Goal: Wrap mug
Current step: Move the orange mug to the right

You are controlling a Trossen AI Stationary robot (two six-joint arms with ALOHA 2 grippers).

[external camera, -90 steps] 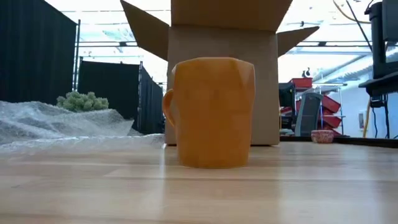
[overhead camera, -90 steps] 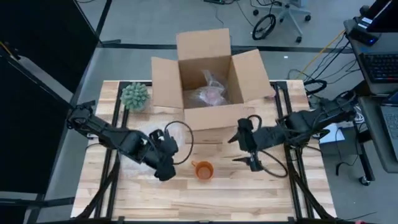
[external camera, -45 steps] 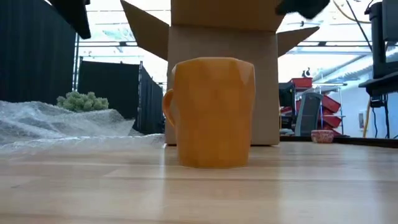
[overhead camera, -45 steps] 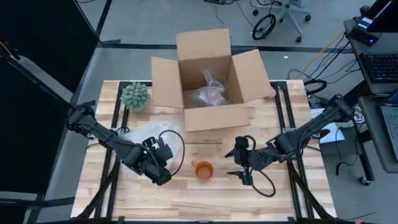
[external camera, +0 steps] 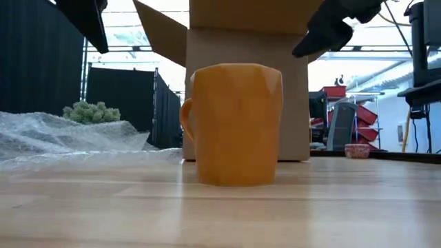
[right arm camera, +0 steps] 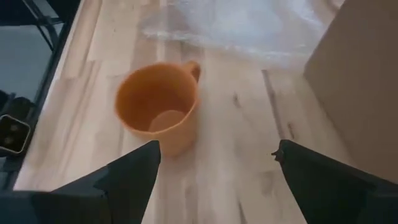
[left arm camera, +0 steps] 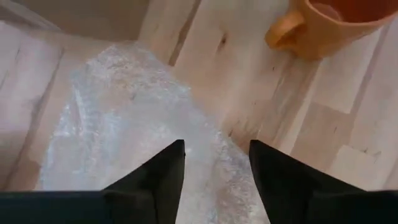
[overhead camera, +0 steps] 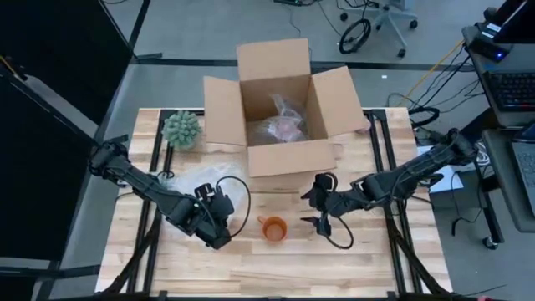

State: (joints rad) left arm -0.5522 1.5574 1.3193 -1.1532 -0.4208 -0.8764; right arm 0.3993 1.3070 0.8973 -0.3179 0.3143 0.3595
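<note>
An orange mug [overhead camera: 272, 227] stands upright on the wooden table, near the middle; it also shows in the low view [external camera: 238, 124] and the right wrist view [right arm camera: 158, 115]. A sheet of clear bubble wrap [overhead camera: 194, 186] lies flat to its left. My left gripper [overhead camera: 219, 236] hangs open above the wrap's near end [left arm camera: 149, 124], left of the mug [left arm camera: 323, 25], its fingers clear of both. My right gripper [overhead camera: 310, 209] is wide open just right of the mug, pointing at it with nothing between its fingers [right arm camera: 217, 146].
An open cardboard box [overhead camera: 284, 109] with a bagged item inside stands behind the mug at the table's far side. A green plant [overhead camera: 180, 128] sits at the far left. Bare wood lies near the front edge.
Both grippers have come down, entering the low view from above. My right gripper has gone left toward the mug. My left gripper has stayed over the bubble wrap. Mug and wrap have stayed put.
</note>
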